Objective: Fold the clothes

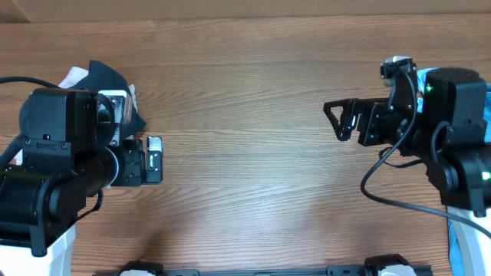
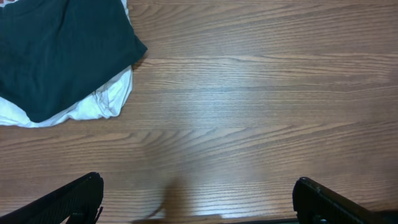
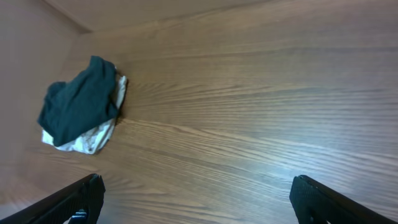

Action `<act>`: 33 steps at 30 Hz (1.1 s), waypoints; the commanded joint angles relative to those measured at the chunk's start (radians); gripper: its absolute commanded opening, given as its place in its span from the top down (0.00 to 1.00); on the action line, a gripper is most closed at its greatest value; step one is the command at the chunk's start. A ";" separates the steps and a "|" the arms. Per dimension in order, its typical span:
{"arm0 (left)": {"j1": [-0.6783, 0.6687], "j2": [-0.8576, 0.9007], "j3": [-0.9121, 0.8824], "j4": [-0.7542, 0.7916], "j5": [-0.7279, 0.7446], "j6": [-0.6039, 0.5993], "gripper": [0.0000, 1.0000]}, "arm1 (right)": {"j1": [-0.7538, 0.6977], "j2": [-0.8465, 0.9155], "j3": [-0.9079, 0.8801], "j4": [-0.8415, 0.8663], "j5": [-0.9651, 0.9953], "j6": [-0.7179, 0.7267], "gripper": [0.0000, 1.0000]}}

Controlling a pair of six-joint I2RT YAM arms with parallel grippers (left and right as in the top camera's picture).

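The black-navy T-shirt (image 1: 110, 77) lies crumpled in a heap at the table's far left, partly hidden under my left arm. It also shows in the left wrist view (image 2: 62, 53) and, small and far off, in the right wrist view (image 3: 78, 102). Its letters are hidden. My left gripper (image 1: 153, 161) is open and empty just right of the heap, over bare wood (image 2: 199, 196). My right gripper (image 1: 335, 121) is open and empty at the right side, pointing left, far from the shirt (image 3: 196, 193).
A cream-white garment (image 2: 107, 99) lies under the T-shirt, sticking out at its edge (image 3: 87, 140). Blue fabric (image 1: 458, 249) shows at the table's right edge behind the right arm. Wooden tabletop (image 1: 245, 153) stretches between the arms.
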 commanded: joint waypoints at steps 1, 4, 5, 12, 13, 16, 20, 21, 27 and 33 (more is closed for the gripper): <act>-0.006 0.002 -0.006 0.001 -0.010 -0.013 0.00 | 0.002 -0.111 0.009 0.001 0.119 -0.045 0.00; -0.006 0.003 -0.006 0.001 -0.010 -0.013 0.00 | 0.012 -0.232 -0.021 0.043 0.174 -0.166 0.00; -0.006 0.003 -0.006 0.001 -0.010 -0.013 0.00 | 0.011 -0.301 -0.068 0.072 0.178 -0.208 0.00; -0.006 0.004 -0.006 0.002 -0.010 -0.013 0.00 | -0.047 -0.679 -0.534 0.220 0.196 -0.209 0.00; -0.006 0.004 -0.006 0.001 -0.010 -0.013 0.00 | -0.052 -0.728 -0.614 0.237 0.196 -0.209 0.00; -0.006 0.005 -0.006 0.001 -0.010 -0.013 0.00 | -0.051 -0.850 -0.835 0.261 0.193 -0.209 0.00; -0.006 0.005 -0.006 0.001 -0.010 -0.013 0.00 | -0.051 -0.985 -1.055 0.335 0.124 -0.209 0.00; -0.006 0.005 -0.006 0.001 -0.010 -0.013 0.00 | -0.051 -1.017 -1.096 0.353 0.104 -0.209 0.00; -0.006 0.006 -0.006 0.001 -0.010 -0.013 0.00 | -0.043 -1.139 -1.265 0.406 0.015 -0.208 0.00; -0.006 0.006 -0.006 0.001 -0.010 -0.013 0.00 | -0.036 -1.139 -1.298 0.407 0.014 -0.209 0.00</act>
